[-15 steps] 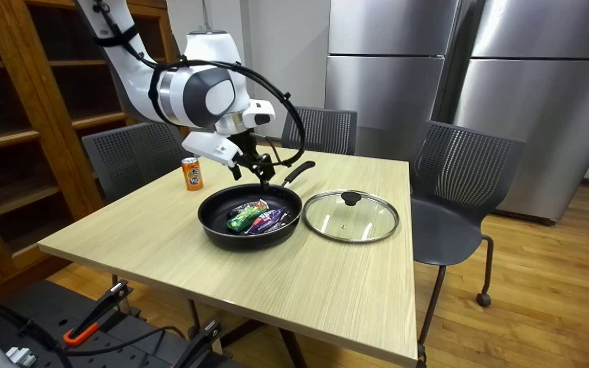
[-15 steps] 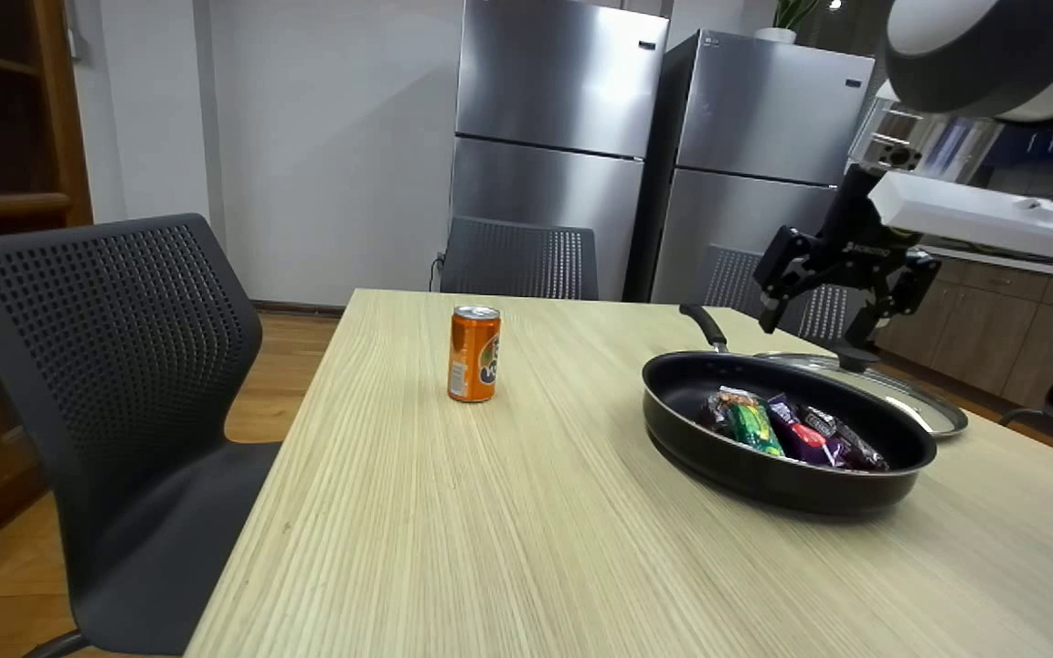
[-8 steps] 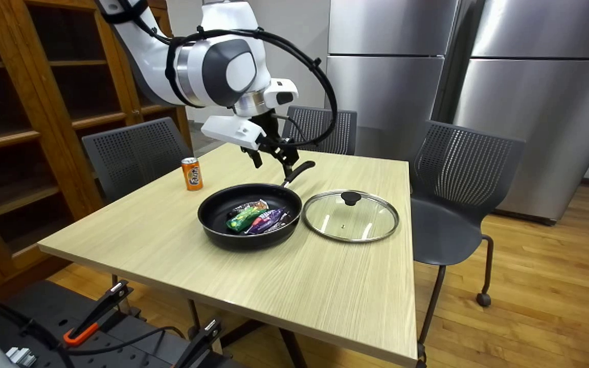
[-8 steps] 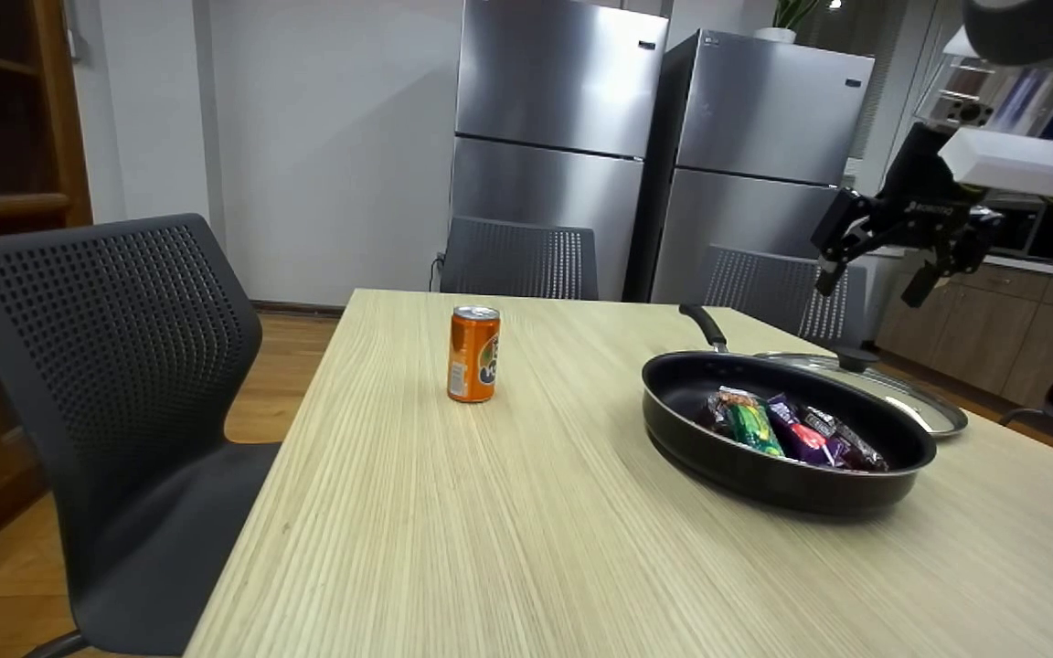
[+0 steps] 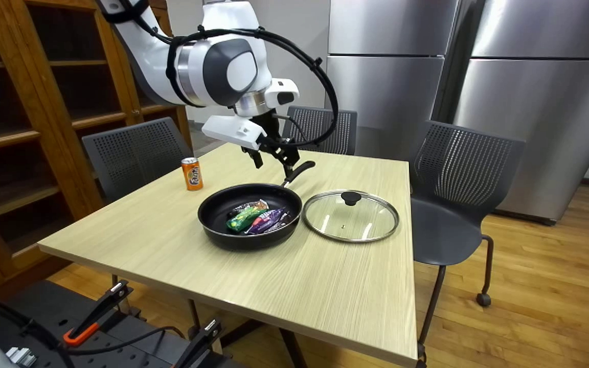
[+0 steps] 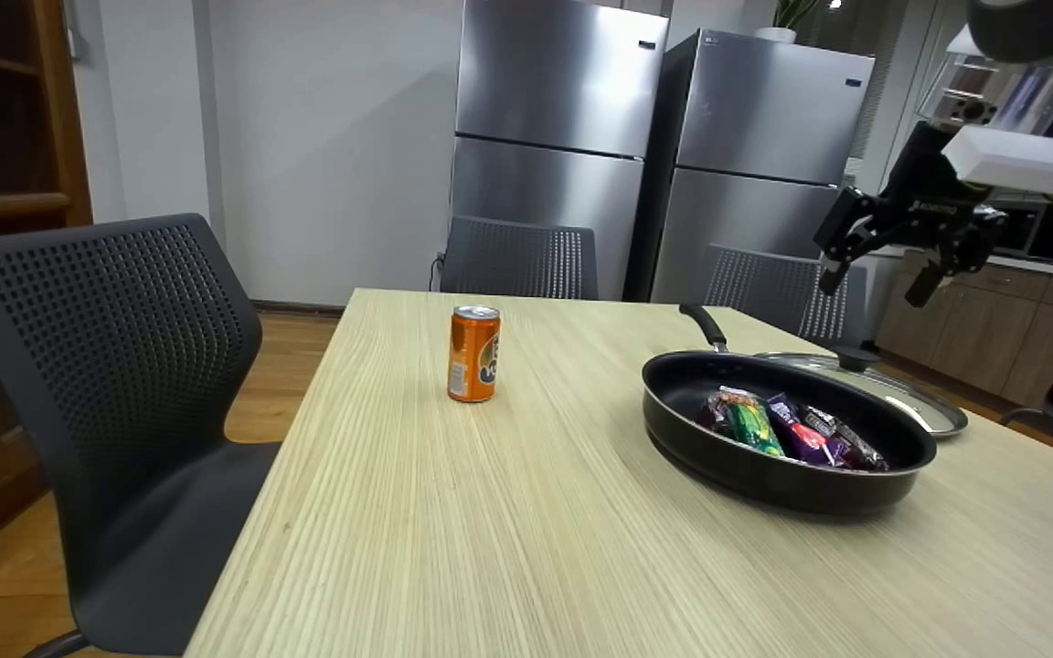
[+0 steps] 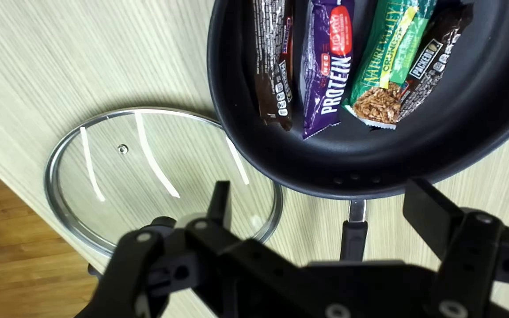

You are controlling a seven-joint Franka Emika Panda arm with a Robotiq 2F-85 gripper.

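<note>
"How does the gripper (image 7: pixel 320 194) stand?"

"Jaws spread wide above the table (image 5: pixel 325 286), the pan handle (image 7: pixel 354 240) showing between them in the wrist view."

"And the frying pan (image 7: pixel 290 163)?"

"On the table, near the gripper. Inside, a purple wrapper (image 7: pixel 327 66) reads H-E-B PROTEIN, a green wrapper (image 7: pixel 391 44) NATURE VALLEY CRUNCHY, a brown wrapper (image 7: pixel 431 59) PACKED."

"Around it?"

"The glass lid (image 7: pixel 184 154) lies just beside; well apart, an upright can (image 5: pixel 192 175) says Fanta, and steel refrigerators (image 5: pixel 386 102) stand behind."
</note>
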